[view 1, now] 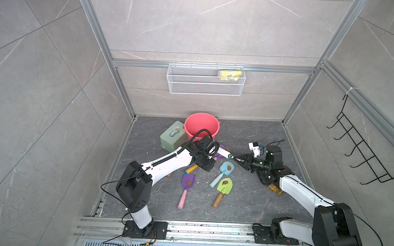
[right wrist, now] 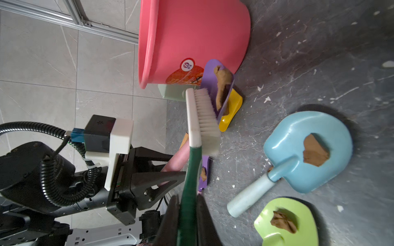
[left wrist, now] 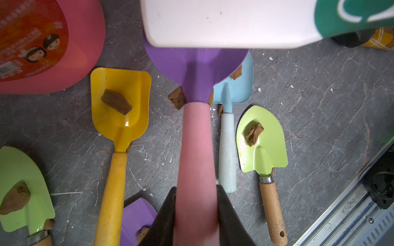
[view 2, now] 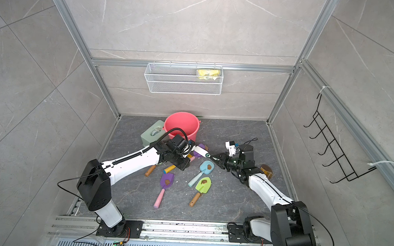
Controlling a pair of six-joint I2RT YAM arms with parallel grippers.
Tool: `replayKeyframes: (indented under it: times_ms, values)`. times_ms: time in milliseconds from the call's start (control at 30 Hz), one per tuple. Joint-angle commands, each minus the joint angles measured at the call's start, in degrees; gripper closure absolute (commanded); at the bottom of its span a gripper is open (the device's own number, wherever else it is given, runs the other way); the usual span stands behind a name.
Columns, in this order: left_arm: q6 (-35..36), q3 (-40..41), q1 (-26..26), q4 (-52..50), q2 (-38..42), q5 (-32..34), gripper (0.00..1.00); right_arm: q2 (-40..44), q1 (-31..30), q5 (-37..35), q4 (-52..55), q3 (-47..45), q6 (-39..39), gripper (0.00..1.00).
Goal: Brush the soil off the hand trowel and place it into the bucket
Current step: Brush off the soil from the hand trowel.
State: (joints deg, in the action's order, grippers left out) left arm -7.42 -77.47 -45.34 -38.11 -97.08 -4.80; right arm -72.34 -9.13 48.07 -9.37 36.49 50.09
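My left pincer (left wrist: 196,196) pinches the purple trowel (left wrist: 196,70), my right pincer (right wrist: 187,202) pinches the brush (right wrist: 193,119); only the right wrist view shows its bristles (right wrist: 207,123)

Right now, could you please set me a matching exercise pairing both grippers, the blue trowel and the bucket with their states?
1 left gripper
2 right gripper
3 blue trowel
4 bucket

A shut on the brush
B upright beside the green box
C shut on the pink handle of the purple trowel
D lying flat, soil lump on its blade

Pairs: 1-C, 2-A, 3-D, 4-B
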Motion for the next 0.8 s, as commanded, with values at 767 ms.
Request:
replayKeyframes:
  times_ms: [767]
  values:
    - [-2.4, -1.2, 0.2, 2.8, 1.8, -0.6, 1.00, -2.9, -0.1, 0.5, -1.7, 1.5, -0.2, 1.00]
